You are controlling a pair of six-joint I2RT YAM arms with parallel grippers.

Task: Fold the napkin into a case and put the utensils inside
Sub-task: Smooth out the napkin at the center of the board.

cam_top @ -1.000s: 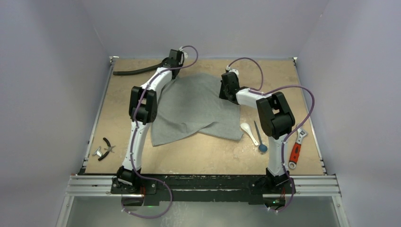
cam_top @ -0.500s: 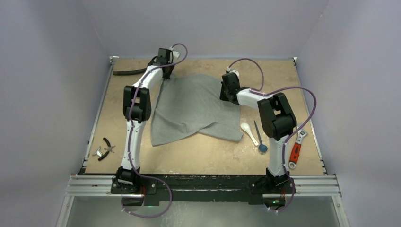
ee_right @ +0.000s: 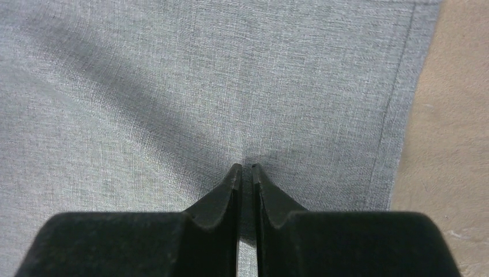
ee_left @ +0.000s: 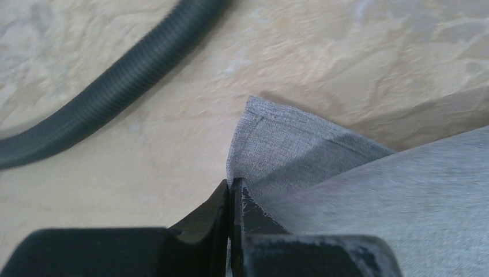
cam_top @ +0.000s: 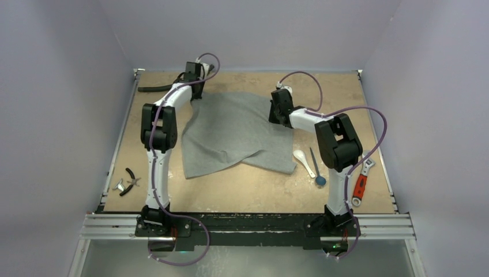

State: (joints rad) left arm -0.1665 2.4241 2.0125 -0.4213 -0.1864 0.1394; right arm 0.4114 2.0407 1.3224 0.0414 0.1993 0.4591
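left gripper point(ee_left: 233, 184) clamps the napkin point(ee_left: 282, 141) corner, which points far-left.

The tan desk point(cam_top: 248, 193) carries a grey napkin point(cam_top: 236, 130) spread rumpled across its middle. Just right of the napkin's near right corner lies a white spoon point(cam_top: 303, 160), and beside that a thin dark stick utensil point(cam_top: 315, 166) with a round blue end. A red-handled wrench point(cam_top: 361, 183) lies near the right edge, black pliers point(cam_top: 131, 180) near the left edge, and a black hose point(cam_top: 161, 88) at the far left.
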